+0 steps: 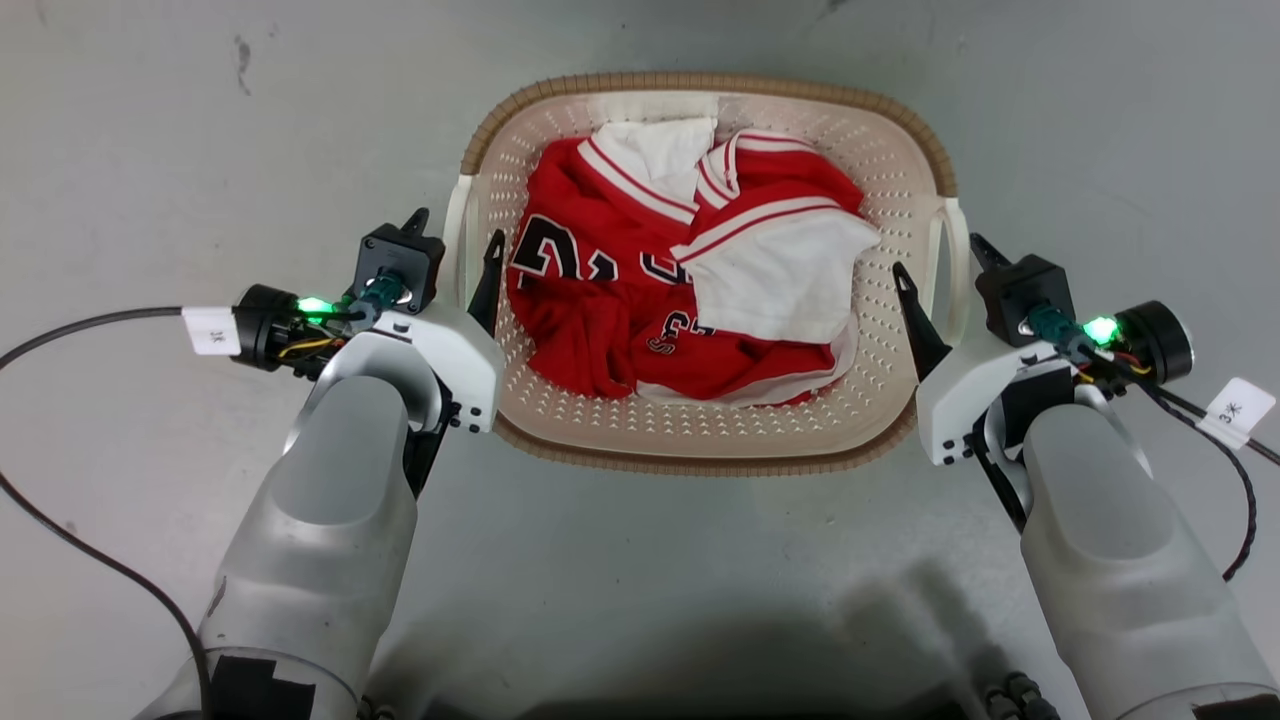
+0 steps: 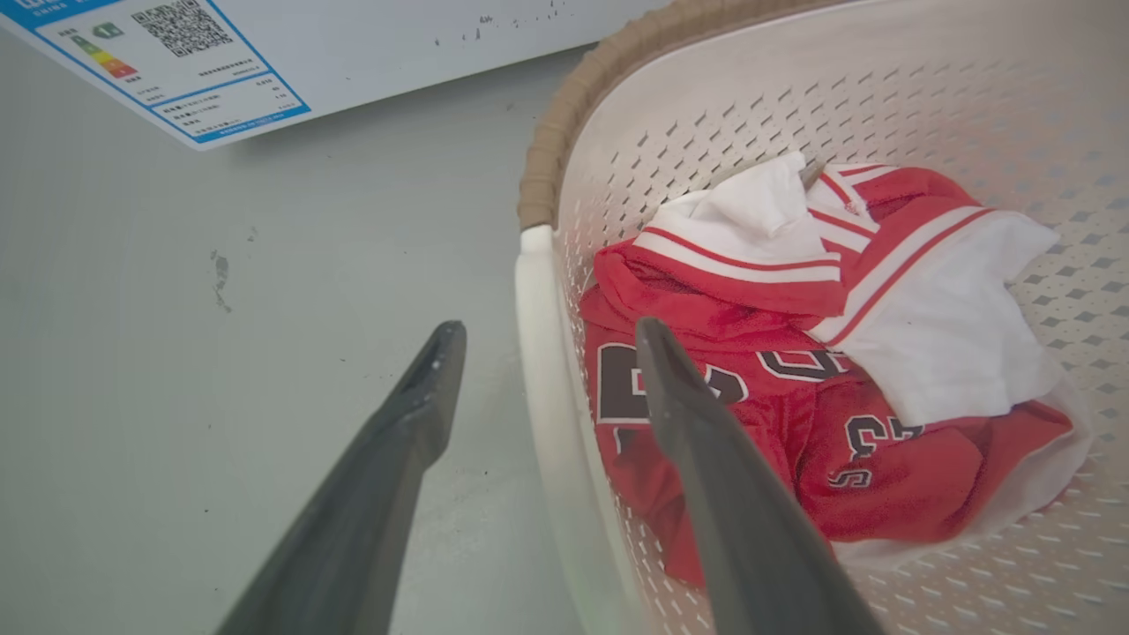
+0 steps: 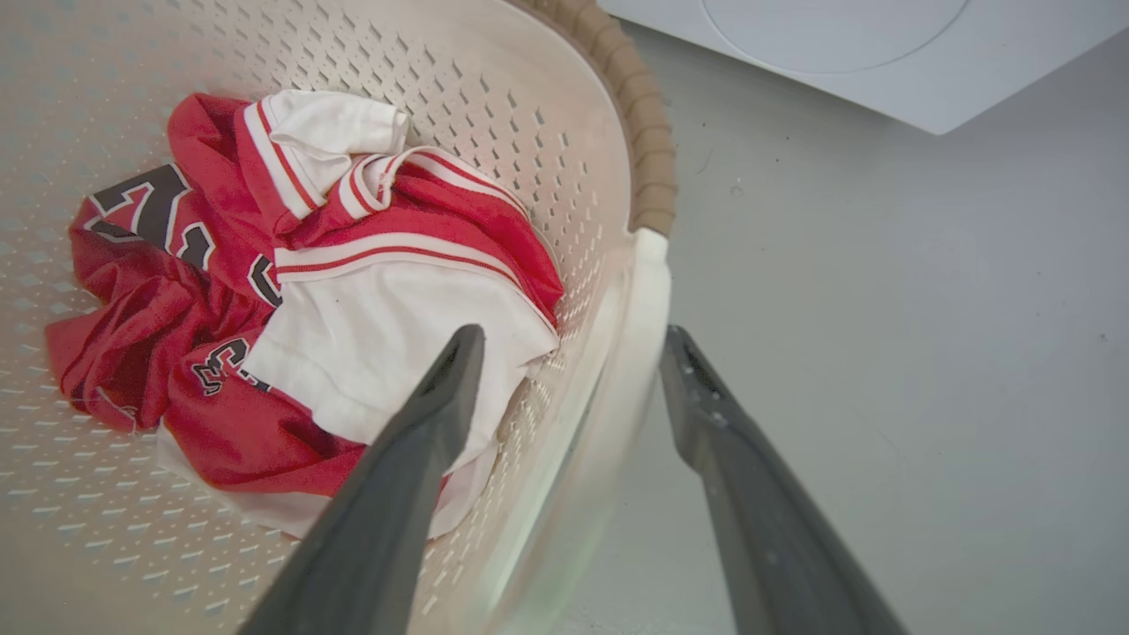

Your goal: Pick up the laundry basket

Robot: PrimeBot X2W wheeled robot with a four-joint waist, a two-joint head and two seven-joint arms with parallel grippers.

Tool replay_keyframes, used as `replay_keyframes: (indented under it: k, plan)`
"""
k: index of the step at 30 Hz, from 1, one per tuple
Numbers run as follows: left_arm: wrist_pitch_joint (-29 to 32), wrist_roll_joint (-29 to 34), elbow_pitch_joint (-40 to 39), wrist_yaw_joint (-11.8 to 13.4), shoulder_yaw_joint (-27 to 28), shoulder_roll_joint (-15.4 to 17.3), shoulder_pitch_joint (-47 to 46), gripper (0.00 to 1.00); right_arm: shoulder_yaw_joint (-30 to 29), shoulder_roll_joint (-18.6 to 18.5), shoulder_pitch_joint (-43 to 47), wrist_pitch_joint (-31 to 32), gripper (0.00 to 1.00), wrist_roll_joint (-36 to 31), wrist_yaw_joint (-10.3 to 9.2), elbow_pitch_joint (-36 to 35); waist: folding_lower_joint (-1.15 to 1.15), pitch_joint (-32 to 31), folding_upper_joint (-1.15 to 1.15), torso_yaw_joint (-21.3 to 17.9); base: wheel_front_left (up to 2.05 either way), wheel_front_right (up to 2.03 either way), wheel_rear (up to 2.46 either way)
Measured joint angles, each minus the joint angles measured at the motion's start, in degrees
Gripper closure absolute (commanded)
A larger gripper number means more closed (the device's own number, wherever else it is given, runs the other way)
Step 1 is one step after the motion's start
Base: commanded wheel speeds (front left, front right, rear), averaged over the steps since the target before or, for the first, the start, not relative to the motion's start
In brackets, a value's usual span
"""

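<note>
Seen from my head, the basket (image 1: pixel 880 140) is sitting on the grey floor (image 1: pixel 640 560) in the upper middle of the frame. It is holding a crumpled red and white jersey (image 1: pixel 600 300).

My left gripper (image 1: pixel 455 235) is hovering at the basket's left edge, left of centre in the frame. Its jaws are standing wide around the white left handle (image 1: pixel 458 260), one finger inside the basket and one outside. My right gripper (image 1: pixel 937 255) is mirroring this at the right edge, its jaws wide around the right handle (image 1: pixel 950 290).

In my left wrist view, the left gripper (image 2: pixel 549 328) is rising from the bottom centre, with the left handle (image 2: pixel 538 353) running between the fingers and a gap showing on each side. The basket (image 2: pixel 706 88) and jersey (image 2: pixel 882 459) are filling the right side. A white washer (image 2: pixel 397 44) with a blue-edged label (image 2: pixel 168 62) is showing at the upper left.

In my right wrist view, the right gripper (image 3: pixel 573 333) is straddling the right handle (image 3: pixel 648 300) the same way. The basket (image 3: pixel 494 70) and jersey (image 3: pixel 132 335) are lying to the left, the washer (image 3: pixel 838 44) at the upper right.
</note>
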Motion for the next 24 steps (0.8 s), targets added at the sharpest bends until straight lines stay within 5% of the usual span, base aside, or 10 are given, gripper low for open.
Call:
replay_keyframes:
  k: [13, 14, 15, 16, 17, 24]
  plan:
    - [0.0, -0.5, 7.0, -0.7, -2.9, -1.0, -3.2, 0.00, -0.5, 0.0, -2.8, 0.0, 0.00, 1.1, 0.00, 4.8, 0.00, 3.9, 0.00, 0.6, 0.00, 0.00, 0.00]
    - [0.0, -0.5, 7.7, -0.7, -3.1, -1.0, -3.5, 0.00, -0.5, 0.0, -2.9, 0.0, 0.08, 1.1, 0.00, 5.0, -0.01, 3.9, 0.00, 0.6, 0.00, 0.00, 0.00]
    - [0.0, -0.6, 8.8, -0.7, -3.4, -1.1, -3.8, 0.00, -0.5, 0.0, -3.1, 0.0, 0.78, 1.1, 0.00, 5.1, -0.01, 3.8, 0.00, 0.6, 0.00, 0.00, 0.00]
    - [0.0, -0.7, 9.6, -0.7, -3.6, -1.1, -3.8, 0.54, -0.2, 0.0, -3.1, 0.0, 1.00, 1.0, 0.00, 5.5, -0.01, 3.8, 0.00, 0.5, 0.00, 0.00, 0.00]
    - [0.0, -0.7, 9.8, -0.7, -3.7, -1.2, -3.9, 1.00, 0.0, 0.0, -3.2, 0.0, 1.00, 1.0, 0.00, 6.0, 0.00, 3.7, 0.00, 0.6, 0.00, 0.00, 0.00]
    - [0.0, -1.8, 11.2, -0.7, -4.1, -1.7, -4.8, 1.00, 0.3, 0.3, -3.4, 0.0, 1.00, 1.4, -0.10, 6.7, -0.01, 2.2, 0.00, 0.6, 0.00, 0.00, 0.00]
